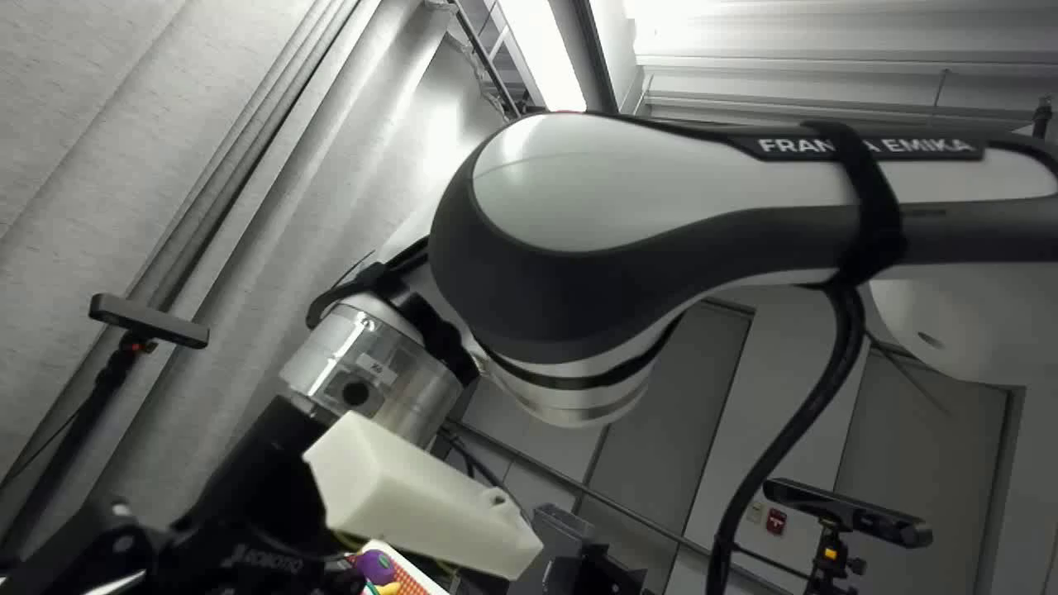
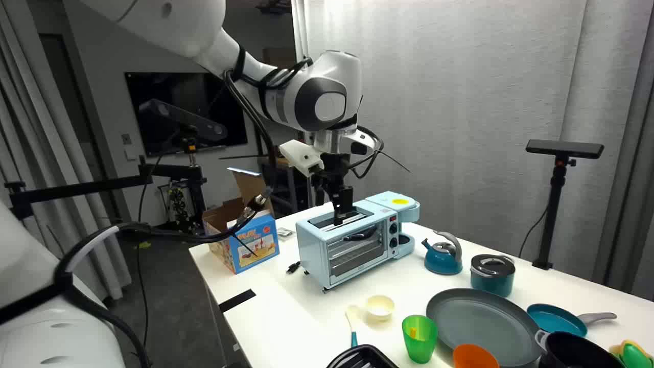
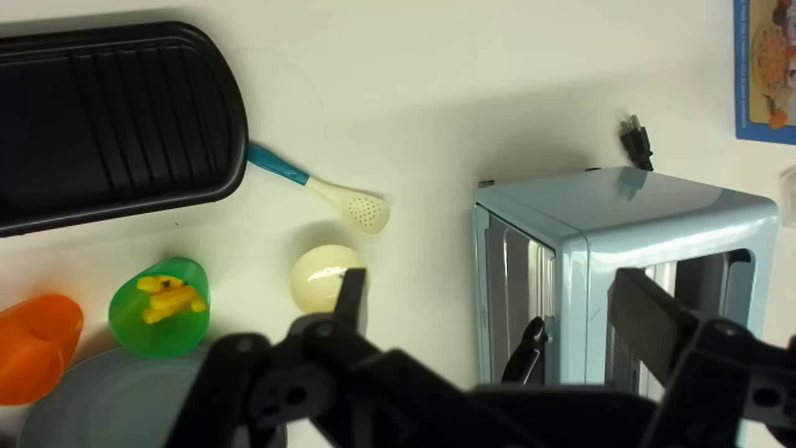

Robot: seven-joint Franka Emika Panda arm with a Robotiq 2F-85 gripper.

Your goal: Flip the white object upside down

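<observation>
Gripper fingers (image 3: 650, 317) stand nearest the camera, along the lower edge of the wrist view. Gripper (image 3: 491, 292) state: spread, with a wide gap between the pads. In an exterior view it is located over the top opening of the light-blue toaster oven (image 2: 352, 245); contact cannot be told.

Reference: dial centred on the white bowl (image 3: 318, 283), 12 o'clock at the top of the wrist view.

- White bowl: on the table (image 3: 429, 99), open side apparently upward; one finger overlaps its edge in the wrist view.
- 11 to 1 o'clock: slotted spoon (image 3: 326, 190), its head near the bowl.
- 3 o'clock: toaster oven, well apart. A wire rack (image 2: 355, 258) is visible through its door window.
- 8 o'clock: round grey pan (image 3: 112, 404), partly hidden by the gripper.
- 9 o'clock: green cup (image 3: 152, 337), containing yellow pieces (image 3: 171, 300). Beyond it, orange cup (image 3: 28, 367); interior unclear.
- 10 o'clock: black ribbed tray (image 3: 118, 124), cut off by the view edge.

Exterior view, dial centred on the oven: at 9 o'clock, cardboard box (image 2: 255, 249), flap raised, contents hidden; at 3 o'clock, teal pot (image 2: 490, 282), lid on, contents hidden.
</observation>
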